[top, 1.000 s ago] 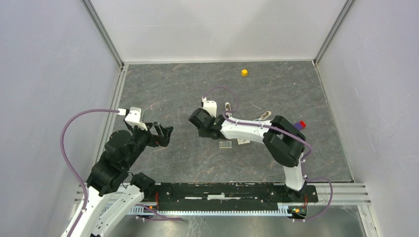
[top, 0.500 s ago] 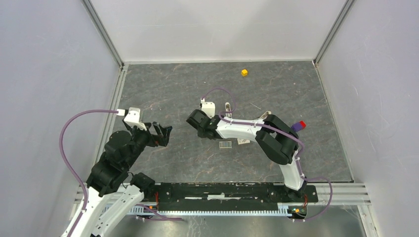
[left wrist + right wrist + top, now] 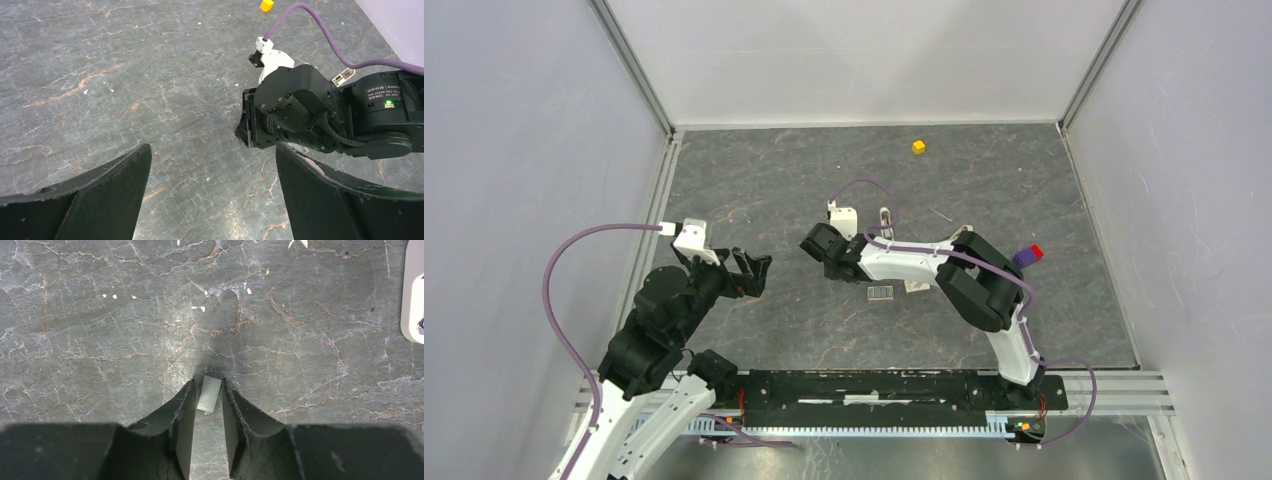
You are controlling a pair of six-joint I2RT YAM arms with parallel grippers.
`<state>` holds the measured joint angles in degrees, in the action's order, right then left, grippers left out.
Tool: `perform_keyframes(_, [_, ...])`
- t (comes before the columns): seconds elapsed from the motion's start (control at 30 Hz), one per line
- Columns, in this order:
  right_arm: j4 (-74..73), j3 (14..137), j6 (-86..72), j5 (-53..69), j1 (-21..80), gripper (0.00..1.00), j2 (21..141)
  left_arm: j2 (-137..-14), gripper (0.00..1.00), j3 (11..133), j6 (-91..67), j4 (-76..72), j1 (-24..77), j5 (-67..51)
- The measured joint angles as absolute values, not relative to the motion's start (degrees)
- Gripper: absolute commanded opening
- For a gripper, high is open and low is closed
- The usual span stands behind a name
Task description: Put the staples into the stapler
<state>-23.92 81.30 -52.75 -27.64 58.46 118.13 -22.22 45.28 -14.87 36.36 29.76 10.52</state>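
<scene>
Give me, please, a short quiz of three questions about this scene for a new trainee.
1. True or false: the left gripper holds the staples.
2. Which colour has the small cube near the far wall? A green, B yellow, C black.
3. Fill in: the staples sit between the two ____ of the right gripper.
Key: 1 false, it is open and empty; 2 B; 3 fingers.
</scene>
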Motion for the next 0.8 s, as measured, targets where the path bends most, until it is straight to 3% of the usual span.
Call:
perform_keyframes(0.37, [-23.59, 84.64, -48.16, -26.96, 58.39, 0.28, 120.55, -21.93, 1.00, 44.99, -14.87, 36.38, 29.76, 10.70])
perform_keyframes(0.8, [-19.92, 83.31, -35.99, -22.02, 58.24, 0.32, 120.01, -21.74, 1.00, 44.93, -14.87, 36.38, 29.76, 11.94])
